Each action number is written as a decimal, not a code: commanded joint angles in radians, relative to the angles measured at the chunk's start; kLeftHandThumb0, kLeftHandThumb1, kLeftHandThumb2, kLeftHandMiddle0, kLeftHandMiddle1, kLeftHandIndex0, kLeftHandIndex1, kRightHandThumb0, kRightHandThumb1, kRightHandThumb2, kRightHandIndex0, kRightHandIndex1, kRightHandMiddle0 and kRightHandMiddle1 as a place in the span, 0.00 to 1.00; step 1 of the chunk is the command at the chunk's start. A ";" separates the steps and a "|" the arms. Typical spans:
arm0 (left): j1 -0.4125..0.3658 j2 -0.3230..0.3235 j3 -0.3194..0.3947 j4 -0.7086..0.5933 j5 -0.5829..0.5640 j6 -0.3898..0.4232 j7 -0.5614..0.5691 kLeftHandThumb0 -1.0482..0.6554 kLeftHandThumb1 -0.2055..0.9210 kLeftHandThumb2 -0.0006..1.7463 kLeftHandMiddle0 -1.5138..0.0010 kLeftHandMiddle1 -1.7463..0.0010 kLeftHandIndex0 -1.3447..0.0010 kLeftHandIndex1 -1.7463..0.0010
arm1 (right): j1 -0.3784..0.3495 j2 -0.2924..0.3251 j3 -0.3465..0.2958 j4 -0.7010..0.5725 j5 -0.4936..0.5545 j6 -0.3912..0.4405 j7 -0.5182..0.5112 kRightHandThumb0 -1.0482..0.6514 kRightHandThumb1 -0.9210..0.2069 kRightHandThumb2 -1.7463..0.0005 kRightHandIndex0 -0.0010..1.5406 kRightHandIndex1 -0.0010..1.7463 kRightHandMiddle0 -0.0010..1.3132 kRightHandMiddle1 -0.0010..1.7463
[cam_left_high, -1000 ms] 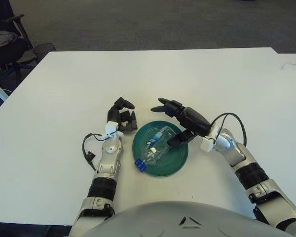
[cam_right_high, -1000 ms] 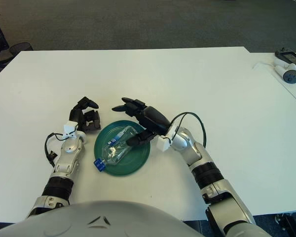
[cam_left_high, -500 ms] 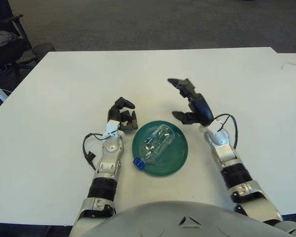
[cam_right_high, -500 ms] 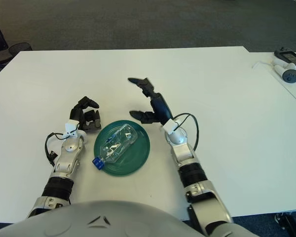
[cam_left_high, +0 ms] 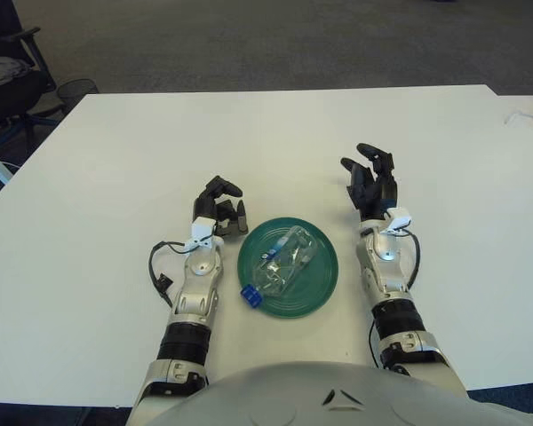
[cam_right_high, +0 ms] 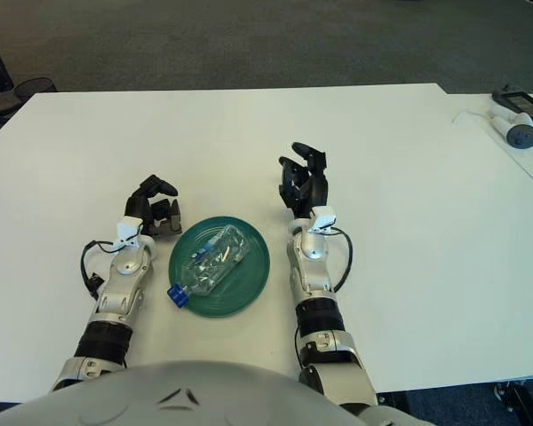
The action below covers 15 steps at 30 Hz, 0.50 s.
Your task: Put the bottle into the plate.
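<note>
Now the bottle [cam_left_high: 282,264] lies on its side in the green plate [cam_left_high: 316,287], near the front of the white desk [cam_left_high: 98,177]. It is a clear bottle and it lies diagonally: the blue cap [cam_left_high: 251,295] points toward the robot and to its left and reaches just over the plate's rim, while the bottom end is toward the far right part of the plate. No hand touches it.

The left hand [cam_left_high: 218,213] rests on the desk just beside the plate's far-left edge. Its fingers are curled loosely inward and they hold nothing.

The right hand [cam_left_high: 372,188] is raised above the desk to the right of the plate, apart from it. Its fingers point up and away from the robot, a little bent but spread, and it is empty. A black cable [cam_left_high: 411,259] loops beside its wrist.
</note>
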 commanded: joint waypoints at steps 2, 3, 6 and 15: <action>0.042 0.005 -0.005 0.008 0.010 0.056 -0.006 0.31 0.34 0.85 0.17 0.00 0.47 0.00 | -0.019 0.041 -0.005 0.049 -0.043 -0.013 -0.056 0.30 0.00 0.62 0.22 0.61 0.02 0.78; 0.043 0.005 -0.006 0.005 0.009 0.058 -0.007 0.31 0.35 0.85 0.17 0.00 0.47 0.00 | -0.018 0.042 -0.002 0.057 -0.054 -0.019 -0.066 0.30 0.00 0.61 0.22 0.61 0.02 0.78; 0.044 0.007 -0.005 0.002 0.006 0.061 -0.009 0.31 0.35 0.84 0.17 0.00 0.47 0.00 | -0.016 0.045 0.003 0.080 -0.076 -0.036 -0.089 0.30 0.00 0.61 0.23 0.60 0.02 0.79; 0.036 0.008 -0.004 0.016 0.020 0.065 0.009 0.31 0.35 0.84 0.18 0.00 0.47 0.00 | -0.020 0.040 -0.007 0.173 -0.091 -0.091 -0.122 0.30 0.00 0.59 0.25 0.58 0.01 0.80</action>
